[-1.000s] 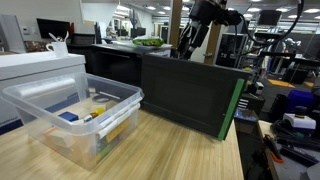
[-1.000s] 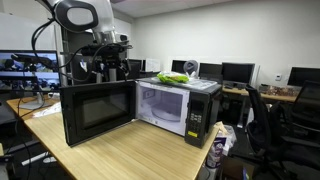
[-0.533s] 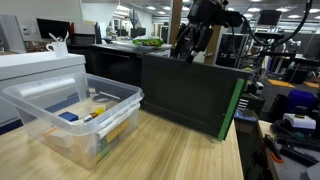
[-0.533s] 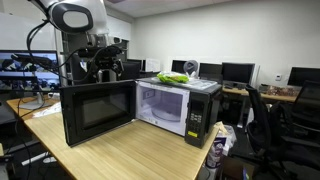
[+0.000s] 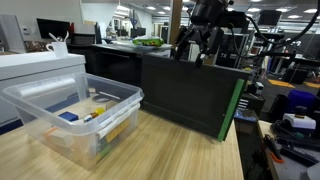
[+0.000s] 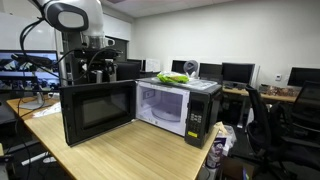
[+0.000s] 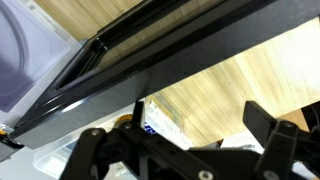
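Observation:
A black microwave (image 6: pixel 180 105) stands on a wooden table (image 6: pixel 120 155) with its door (image 6: pixel 95 112) swung wide open. In an exterior view the door (image 5: pixel 190 92) shows from its outer side. My gripper (image 5: pixel 195 47) hangs just above the door's top edge, as both exterior views show (image 6: pixel 98 70). In the wrist view the gripper (image 7: pixel 200 122) is open and empty. The door's dark top edge (image 7: pixel 150 55) runs slantwise across that view, above the fingers. The gripper touches nothing that I can see.
A clear plastic bin (image 5: pixel 75 118) with several small items stands on the table next to the door, and part of it shows in the wrist view (image 7: pixel 165 122). A green object (image 6: pixel 175 77) lies on top of the microwave. Desks, monitors and office chairs (image 6: pixel 262 120) surround the table.
The arm has moved a little along the door's top edge, away from the microwave body. The gripper stays open. The door and bin have not moved.

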Controlling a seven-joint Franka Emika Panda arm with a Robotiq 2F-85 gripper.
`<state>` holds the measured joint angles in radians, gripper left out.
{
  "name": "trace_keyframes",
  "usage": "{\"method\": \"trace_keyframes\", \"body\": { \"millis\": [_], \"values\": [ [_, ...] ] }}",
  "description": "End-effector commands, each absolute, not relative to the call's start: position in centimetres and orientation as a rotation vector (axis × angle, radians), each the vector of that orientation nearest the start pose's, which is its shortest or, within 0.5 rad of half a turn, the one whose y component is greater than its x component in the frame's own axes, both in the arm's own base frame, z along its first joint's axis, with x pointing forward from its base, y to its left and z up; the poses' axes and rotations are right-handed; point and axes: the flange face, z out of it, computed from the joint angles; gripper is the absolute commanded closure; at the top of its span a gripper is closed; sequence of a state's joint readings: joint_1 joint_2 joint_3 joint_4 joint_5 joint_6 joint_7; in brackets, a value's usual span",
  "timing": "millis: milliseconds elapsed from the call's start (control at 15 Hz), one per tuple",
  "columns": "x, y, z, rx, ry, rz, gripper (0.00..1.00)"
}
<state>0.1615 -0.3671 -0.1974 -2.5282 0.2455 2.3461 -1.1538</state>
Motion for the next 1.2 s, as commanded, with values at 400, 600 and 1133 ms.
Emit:
{"method": "trace_keyframes", "body": {
  "millis": [400, 600, 1133],
  "values": [
    [41.0, -2.6, 41.0, -2.623, -1.351, -0.282, 0.0],
    [40.2, -4.1, 41.0, -2.656, -1.306, -0.261, 0.0],
    [36.8, -9.7, 41.9, -2.816, -1.073, -0.218, 0.0]
  ]
}}
